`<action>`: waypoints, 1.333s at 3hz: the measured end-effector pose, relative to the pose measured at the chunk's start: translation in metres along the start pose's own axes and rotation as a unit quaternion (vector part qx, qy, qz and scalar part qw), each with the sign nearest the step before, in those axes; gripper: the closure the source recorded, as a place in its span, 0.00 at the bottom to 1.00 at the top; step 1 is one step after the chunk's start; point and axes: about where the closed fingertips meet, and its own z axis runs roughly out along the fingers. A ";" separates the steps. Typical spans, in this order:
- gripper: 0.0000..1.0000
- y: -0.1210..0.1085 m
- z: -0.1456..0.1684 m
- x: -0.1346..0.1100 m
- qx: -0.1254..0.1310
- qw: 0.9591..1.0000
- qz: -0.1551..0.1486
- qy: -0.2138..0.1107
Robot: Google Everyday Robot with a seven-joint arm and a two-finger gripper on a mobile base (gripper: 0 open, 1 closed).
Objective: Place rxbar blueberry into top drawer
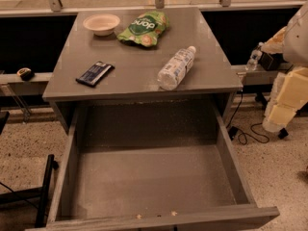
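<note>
Lying flat near the table's left edge, the rxbar blueberry has open tabletop around it; the top drawer stands pulled out below; the gripper hangs beyond the table's right edge, arm bent; its state cannot be told.

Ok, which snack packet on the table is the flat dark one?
The rxbar blueberry, navy, near the front-left edge; the chip bag is green and crinkly at the back. The tool is far right.

one rxbar blueberry, one bowl, one chip bag, one bottle; gripper at right.
</note>
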 end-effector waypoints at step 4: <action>0.00 -0.077 0.122 -0.296 0.002 0.984 -0.056 -0.168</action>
